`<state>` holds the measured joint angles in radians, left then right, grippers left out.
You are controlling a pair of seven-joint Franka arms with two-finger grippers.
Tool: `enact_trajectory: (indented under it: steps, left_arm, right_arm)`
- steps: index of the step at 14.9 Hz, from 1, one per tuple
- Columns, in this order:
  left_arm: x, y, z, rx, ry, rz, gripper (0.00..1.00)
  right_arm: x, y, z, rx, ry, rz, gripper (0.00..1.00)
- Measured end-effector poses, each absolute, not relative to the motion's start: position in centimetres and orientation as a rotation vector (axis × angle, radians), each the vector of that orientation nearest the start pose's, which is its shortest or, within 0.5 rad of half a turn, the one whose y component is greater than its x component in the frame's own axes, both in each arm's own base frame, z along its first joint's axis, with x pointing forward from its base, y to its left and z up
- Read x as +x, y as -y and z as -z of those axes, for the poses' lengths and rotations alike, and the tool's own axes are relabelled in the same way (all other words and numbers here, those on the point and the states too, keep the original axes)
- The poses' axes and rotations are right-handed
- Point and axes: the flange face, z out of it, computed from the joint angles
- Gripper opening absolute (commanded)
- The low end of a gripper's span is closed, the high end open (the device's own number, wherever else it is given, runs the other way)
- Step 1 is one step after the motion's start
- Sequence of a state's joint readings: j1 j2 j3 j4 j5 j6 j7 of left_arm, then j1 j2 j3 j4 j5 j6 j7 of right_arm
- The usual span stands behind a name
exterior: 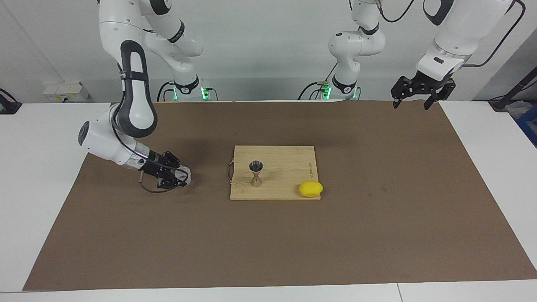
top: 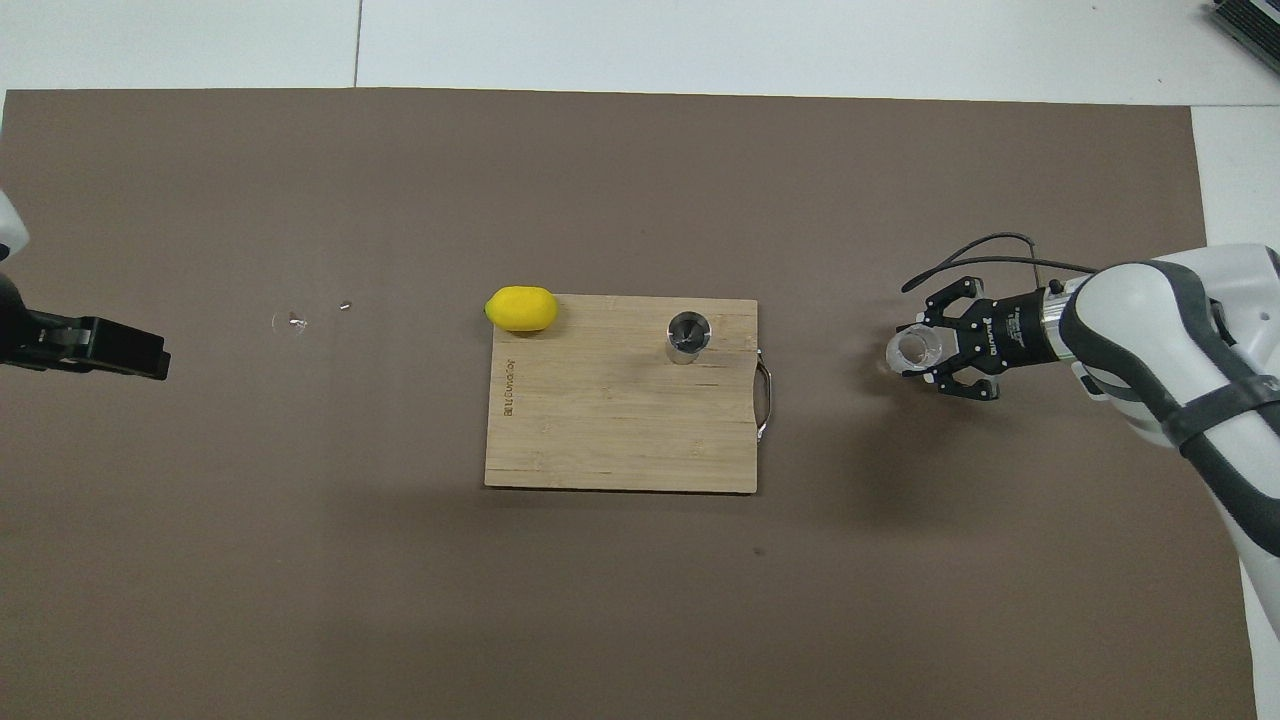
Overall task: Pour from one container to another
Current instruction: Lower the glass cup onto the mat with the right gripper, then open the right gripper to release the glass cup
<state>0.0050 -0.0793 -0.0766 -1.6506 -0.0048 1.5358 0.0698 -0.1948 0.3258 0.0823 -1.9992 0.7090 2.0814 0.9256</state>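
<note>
The clear glass tumbler (exterior: 184,175) is held in my right gripper just above the brown mat toward the right arm's end of the table, beside the cutting board; it also shows in the overhead view (top: 918,348). My right gripper (exterior: 176,173) is low at the mat and reaches sideways around the tumbler (top: 925,350). The metal jigger (exterior: 256,173) stands upright on the wooden cutting board (exterior: 285,161), on the part toward the right arm's end; from above (top: 687,335) its cup looks empty. My left gripper (exterior: 411,102) is open and waits high over the mat toward the left arm's end.
A yellow lemon (exterior: 311,189) lies at the board's corner farthest from the robots, toward the left arm's end (top: 521,308). The board's metal handle (top: 764,395) faces the tumbler. A few small glinting specks (top: 292,321) lie on the mat toward the left arm's end.
</note>
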Motion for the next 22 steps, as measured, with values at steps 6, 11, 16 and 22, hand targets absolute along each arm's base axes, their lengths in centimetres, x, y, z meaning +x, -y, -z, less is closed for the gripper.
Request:
enact_trajectory:
  steps: [6, 11, 16, 22]
  left_arm:
    - [52.4, 4.0, -62.7, -3.132, -0.221, -0.056, 1.00]
    - [52.4, 4.0, -62.7, -3.132, -0.221, -0.056, 1.00]
    - [52.4, 4.0, -62.7, -3.132, -0.221, -0.056, 1.00]
    - [52.4, 4.0, -62.7, -3.132, -0.221, -0.056, 1.00]
  right_arm:
    - [57.5, 5.4, -26.6, -1.931, -1.744, -0.642, 0.46]
    - [57.2, 6.4, -26.5, -1.911, -1.763, -0.637, 1.00]
    - [56.9, 9.0, -28.2, -1.998, -1.752, -0.555, 1.00]
    - [56.5, 10.9, -33.5, -2.429, -1.449, -0.320, 1.00]
